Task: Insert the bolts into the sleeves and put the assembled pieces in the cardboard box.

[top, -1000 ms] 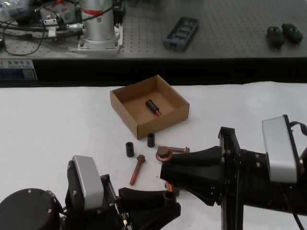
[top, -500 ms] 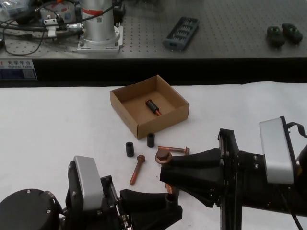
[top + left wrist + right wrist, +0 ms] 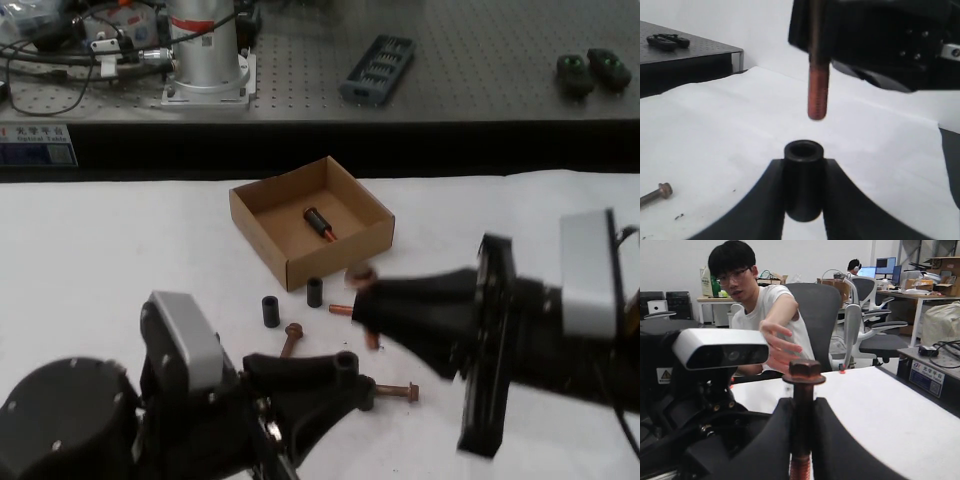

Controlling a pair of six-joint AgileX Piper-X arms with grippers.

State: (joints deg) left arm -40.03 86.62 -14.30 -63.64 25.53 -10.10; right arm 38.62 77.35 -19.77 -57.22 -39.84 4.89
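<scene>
My left gripper (image 3: 803, 172) is shut on a black sleeve (image 3: 803, 187), held upright with its bore facing up. Just above it hangs a copper bolt (image 3: 817, 95), thread down, a small gap from the sleeve's mouth. My right gripper (image 3: 801, 412) is shut on that bolt (image 3: 804, 374) below its hex head. In the high view the two grippers meet at the bench's front, right gripper (image 3: 365, 300) over left gripper (image 3: 346, 372). The cardboard box (image 3: 340, 255) stands behind them with one assembled piece (image 3: 320, 222) inside.
Two loose black sleeves (image 3: 270, 310) (image 3: 314, 292) stand in front of the box. Loose bolts lie near the grippers: one (image 3: 290, 340) to the left, one (image 3: 396, 391) to the right, a third (image 3: 340, 310) partly hidden. White cloth covers the bench.
Both arms moved back. The right gripper carried its bolt back and to the right, off the mouth of the sleeve held by the left gripper. A bolt lying on the cloth is now uncovered.
</scene>
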